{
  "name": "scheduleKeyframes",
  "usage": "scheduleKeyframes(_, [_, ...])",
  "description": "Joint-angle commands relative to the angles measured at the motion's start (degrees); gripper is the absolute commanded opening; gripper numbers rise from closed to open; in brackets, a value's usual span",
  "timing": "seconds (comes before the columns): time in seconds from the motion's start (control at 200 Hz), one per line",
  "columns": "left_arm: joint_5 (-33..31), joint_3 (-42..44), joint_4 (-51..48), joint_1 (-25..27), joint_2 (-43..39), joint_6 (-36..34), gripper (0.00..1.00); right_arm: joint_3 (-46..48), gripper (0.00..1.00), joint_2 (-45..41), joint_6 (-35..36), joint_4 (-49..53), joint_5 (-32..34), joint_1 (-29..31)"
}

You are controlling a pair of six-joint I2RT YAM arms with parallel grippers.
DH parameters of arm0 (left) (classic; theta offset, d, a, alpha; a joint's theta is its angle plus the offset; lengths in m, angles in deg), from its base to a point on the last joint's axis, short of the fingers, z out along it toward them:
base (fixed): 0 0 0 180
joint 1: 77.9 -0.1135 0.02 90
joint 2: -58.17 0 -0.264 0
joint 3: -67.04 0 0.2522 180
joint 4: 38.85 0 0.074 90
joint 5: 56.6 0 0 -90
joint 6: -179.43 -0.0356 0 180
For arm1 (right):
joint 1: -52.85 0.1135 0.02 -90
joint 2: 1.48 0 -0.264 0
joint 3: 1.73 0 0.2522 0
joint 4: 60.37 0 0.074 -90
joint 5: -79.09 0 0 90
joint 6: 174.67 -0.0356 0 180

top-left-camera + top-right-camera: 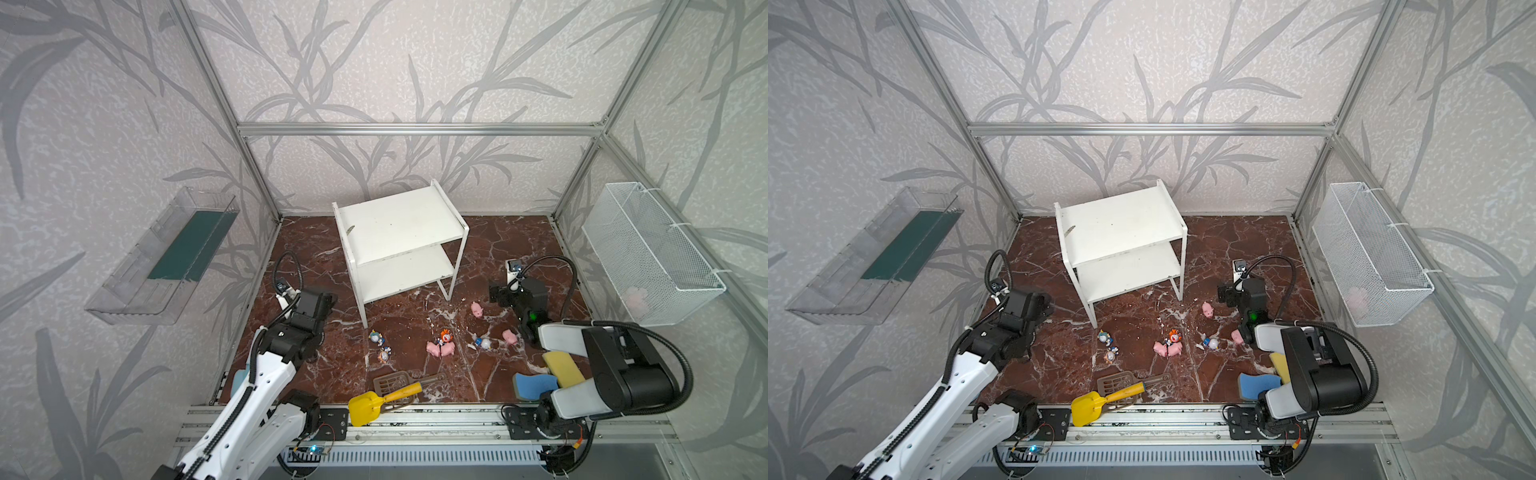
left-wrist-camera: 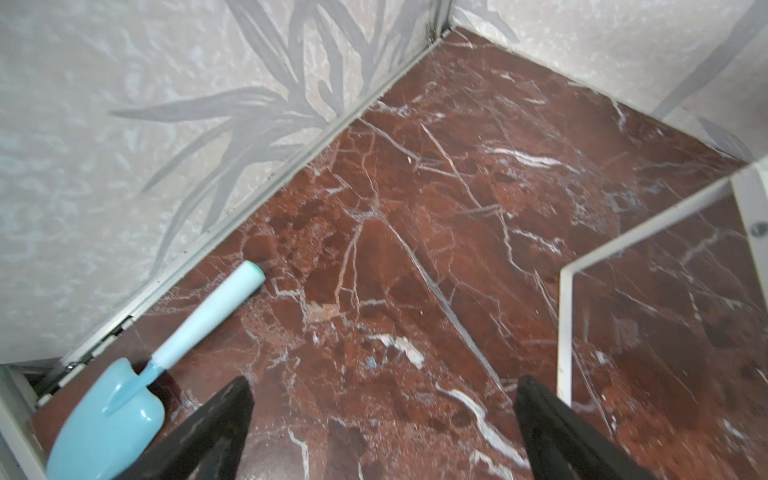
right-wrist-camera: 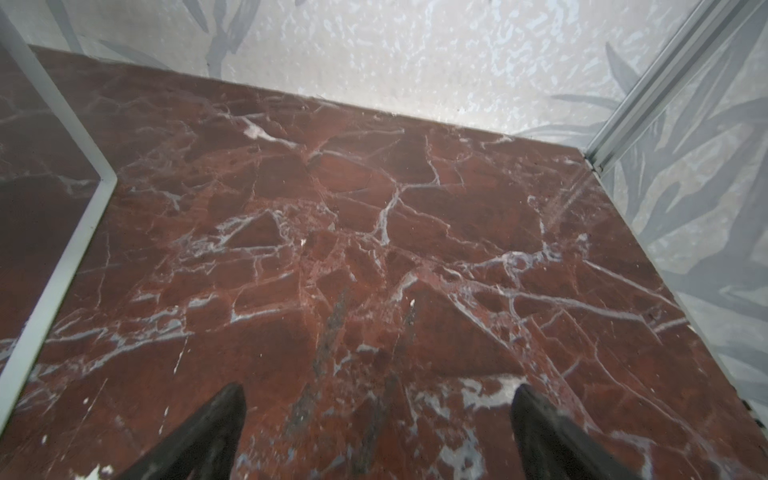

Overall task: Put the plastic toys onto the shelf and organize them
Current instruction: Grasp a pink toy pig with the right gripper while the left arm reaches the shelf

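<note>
The white two-tier shelf stands at the back middle, both boards bare. Plastic toys lie on the marble floor in front of it. Several pink pigs are there: one alone, one by the right arm, and a touching pair. Among the figurines are an orange-headed one, a white one, and two further left. My left gripper hangs open left of the shelf. My right gripper hangs open to its right. Both hold nothing.
A yellow scoop and a brown slotted scoop lie at the front edge. Blue and yellow sponges sit under the right arm. A light blue scoop lies by the left wall. Wire basket on the right wall, clear tray on the left.
</note>
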Motion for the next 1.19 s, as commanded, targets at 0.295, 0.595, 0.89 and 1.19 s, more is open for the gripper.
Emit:
scheduleKeyframes(0.295, [10.4, -1.9, -10.9, 5.0, -14.0, 1.0, 0.99, -20.1, 0.99, -8.7, -16.1, 57.9, -3.8, 3.3])
scheduleKeyframes(0.595, [28.4, -6.7, -5.9, 6.3, -17.2, -9.4, 0.99, -19.1, 0.97, -11.1, -17.0, 67.8, -5.6, 11.5])
scheduleKeyframes(0.89, [53.4, -7.3, 1.3, 6.5, -20.9, -19.7, 0.99, -21.6, 0.9, -5.5, -16.5, 68.2, -9.0, 12.1])
scheduleKeyframes(1.19, [68.1, -11.1, 4.3, 6.6, -14.2, -25.5, 0.99, -23.6, 0.84, 2.1, -17.8, 65.0, -10.2, 12.7])
